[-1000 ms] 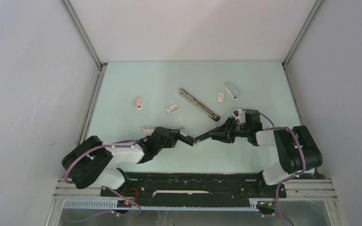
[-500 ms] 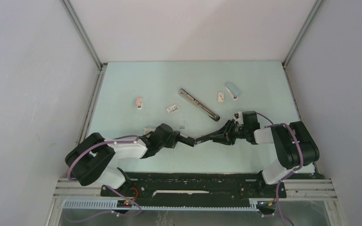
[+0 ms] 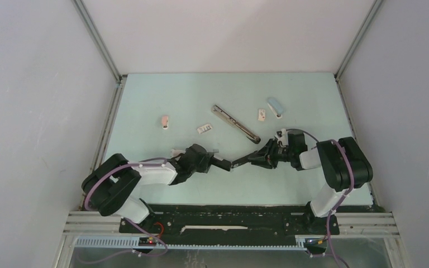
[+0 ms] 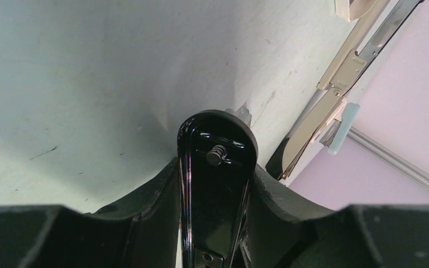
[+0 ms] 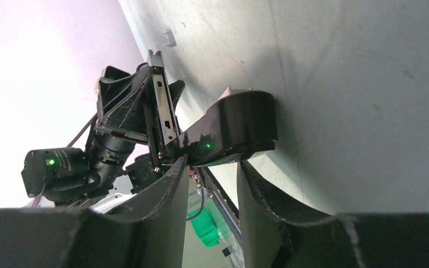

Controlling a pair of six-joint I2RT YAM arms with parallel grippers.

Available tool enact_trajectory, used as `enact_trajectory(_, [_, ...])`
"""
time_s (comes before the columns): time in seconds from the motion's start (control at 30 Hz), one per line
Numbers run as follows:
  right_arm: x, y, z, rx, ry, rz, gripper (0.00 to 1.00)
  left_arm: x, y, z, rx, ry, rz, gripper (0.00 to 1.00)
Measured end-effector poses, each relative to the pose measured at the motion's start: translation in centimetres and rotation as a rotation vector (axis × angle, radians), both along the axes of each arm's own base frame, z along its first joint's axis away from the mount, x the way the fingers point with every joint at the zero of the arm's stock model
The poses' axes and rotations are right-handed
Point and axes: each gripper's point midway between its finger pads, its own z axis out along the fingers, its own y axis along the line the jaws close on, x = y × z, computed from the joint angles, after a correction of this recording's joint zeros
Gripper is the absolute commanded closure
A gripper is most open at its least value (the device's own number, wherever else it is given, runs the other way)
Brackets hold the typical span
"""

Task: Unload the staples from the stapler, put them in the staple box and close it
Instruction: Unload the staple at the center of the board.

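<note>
1. We see the left hand (image 3: 211, 161) and the right hand (image 3: 255, 158) meeting low over the near middle of the pale green bench (image 3: 145, 100), with a black stapler (image 3: 233, 164) between them.
2. In the left wrist view, the left hand (image 4: 215, 178) is closed narrowly on the glossy black stapler (image 4: 217, 139), one finger (image 4: 156, 195) pressed to each side. The stapler's rounded, riveted end sticks out past the fingers.
3. In the right wrist view, the right hand (image 5: 212, 167) is open at the other end of the stapler (image 5: 240, 125). The stapler's metal rail (image 5: 162, 100) is swung up and away from the black body.
4. A small silvery piece that looks to us like a strip of staples (image 3: 204, 129) lies loose on the bench, beyond the left hand and apart from it.
5. We cannot tell whether any staples sit in the rail.
6. Farther back lie a long metal stapler (image 3: 236, 124), opened flat, a small pink stapler (image 3: 165, 121) to the left and a blue stapler (image 3: 275, 107) to the right.
</note>
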Motion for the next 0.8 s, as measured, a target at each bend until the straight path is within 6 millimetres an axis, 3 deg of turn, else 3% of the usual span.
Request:
enact_trajectory(0.13, [-0.4, 0.5, 0.6, 0.031, -0.026, 0.034, 0.46, 0.5, -0.3, 0.0, -0.024, 0.001, 0.025, 0.91])
enact_trajectory(0.27, [-1.5, 0.9, 0.9, 0.059, -0.019, 0.074, 0.45, 1.3, -0.6, 0.1, -0.051, -0.001, 0.054, 0.91])
enact_trajectory(0.53, [-0.9, 0.5, 2.6, 0.098, -0.087, 0.079, 0.47, 1.5, -0.7, 0.1, -0.06, -0.007, 0.057, 0.92])
enact_trajectory(0.63, [-0.8, 0.4, 4.3, 0.114, -0.171, 0.106, 0.49, 1.4, -0.7, 0.1, -0.062, -0.01, 0.057, 0.92])
enact_trajectory(0.8, [0.2, 0.7, 9.3, 0.088, -0.488, 0.251, 0.5, 1.4, -0.7, 0.1, -0.075, -0.019, 0.061, 0.92])
